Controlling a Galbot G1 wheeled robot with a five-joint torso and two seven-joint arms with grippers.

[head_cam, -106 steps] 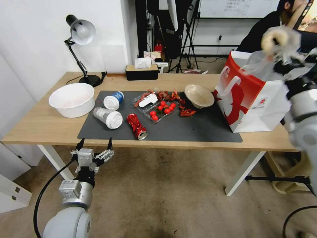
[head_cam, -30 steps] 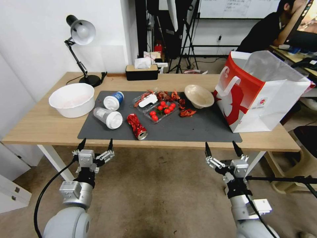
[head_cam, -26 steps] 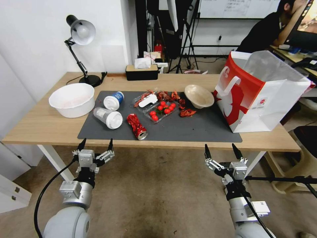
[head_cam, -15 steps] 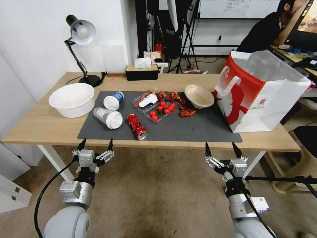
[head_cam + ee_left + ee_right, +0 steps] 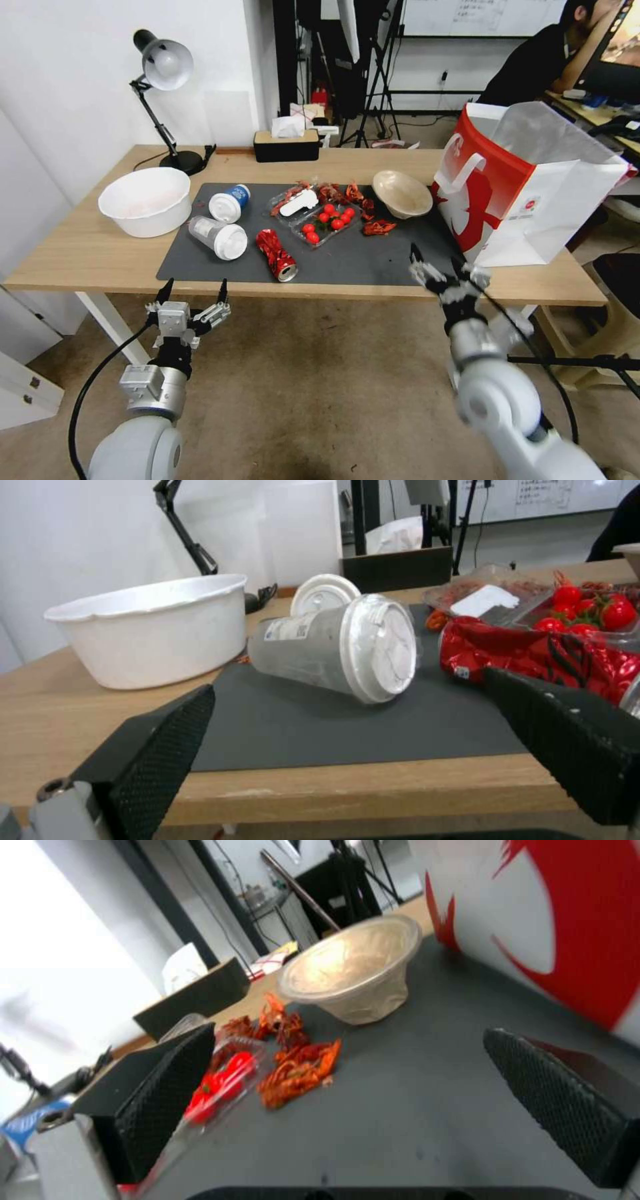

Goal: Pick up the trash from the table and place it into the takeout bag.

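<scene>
Reaching over the table's (image 5: pixel 80 257) front edge, lower right of frame, right gripper (image 5: pixel 440 265) spread empty, apparently lining up the beige bowl (image 5: pixel 401 193) beside the takeout bag (image 5: pixel 527 193); left gripper (image 5: pixel 192 291) parked, fingers apart.

Desk lamp (image 5: pixel 163 73), white bowl (image 5: pixel 145 200), tissue box (image 5: pixel 287 145)

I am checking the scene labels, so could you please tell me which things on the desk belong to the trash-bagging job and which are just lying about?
Part of the job:
- crushed red can
- clear cup
- blue-white cup
- beige bowl
- takeout bag
- right gripper, open over the mat's near edge

Just lying about:
- white plastic bowl
- tomato tray
- desk lamp
- tissue box
</scene>
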